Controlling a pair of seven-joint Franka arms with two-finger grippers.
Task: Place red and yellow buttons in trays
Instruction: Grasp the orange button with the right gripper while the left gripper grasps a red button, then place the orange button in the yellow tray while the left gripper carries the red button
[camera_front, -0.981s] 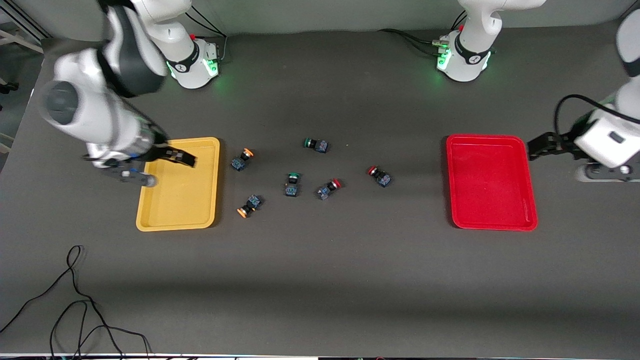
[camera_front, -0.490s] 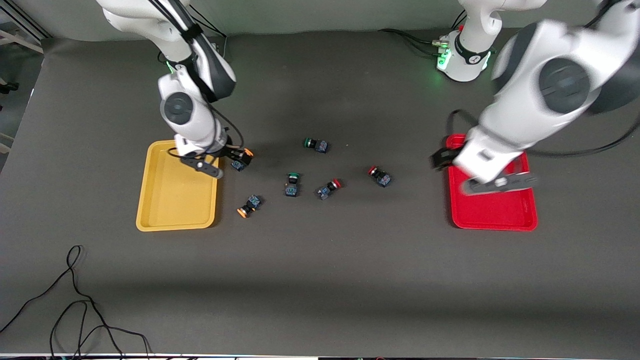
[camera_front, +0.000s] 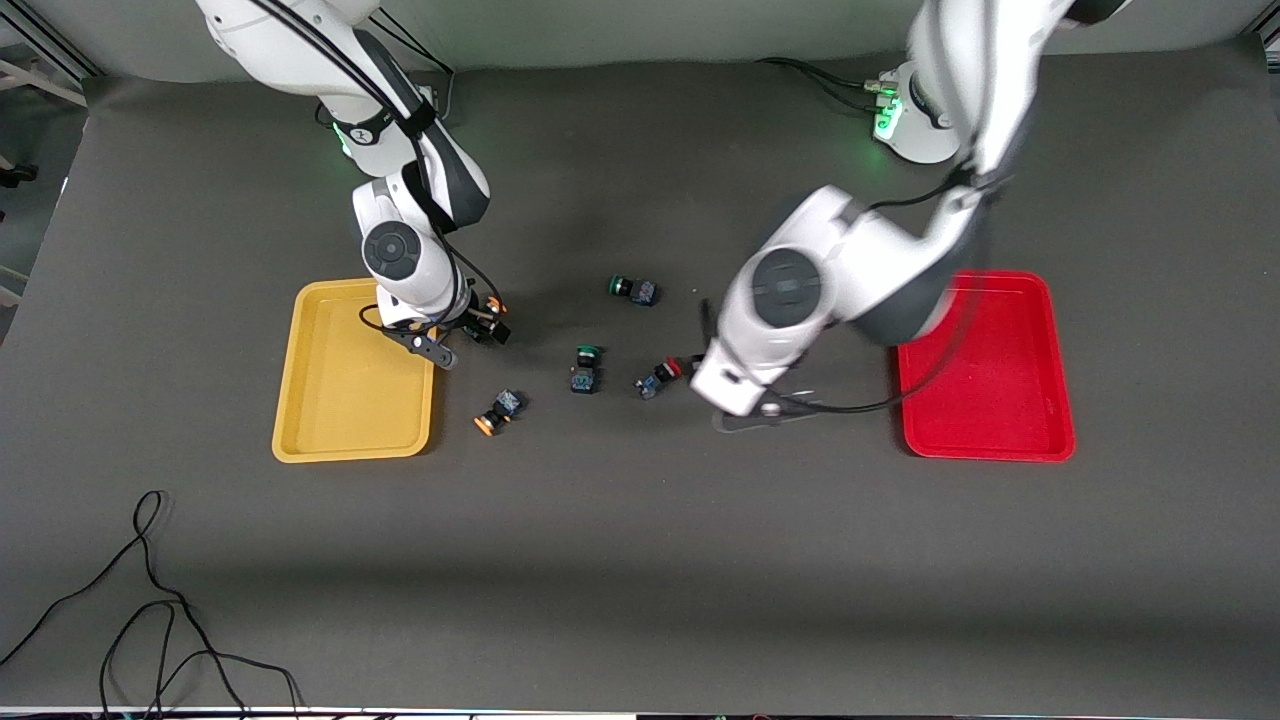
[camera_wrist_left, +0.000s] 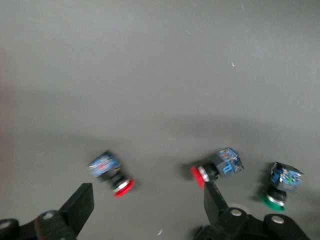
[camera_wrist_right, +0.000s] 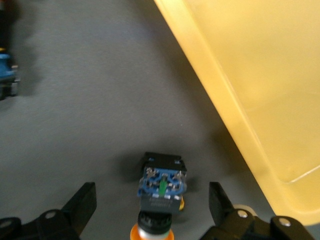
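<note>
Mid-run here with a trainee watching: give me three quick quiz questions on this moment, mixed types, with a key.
1. True or false: the right gripper is open, one finger on each side of a yellow button beside the yellow tray.
2. How many buttons lie in the red tray?
3. The left gripper is: A) open over the table near red buttons, B) shut on a green button, C) inside the red tray.

Key: 1 false; 2 none; 3 A.
</note>
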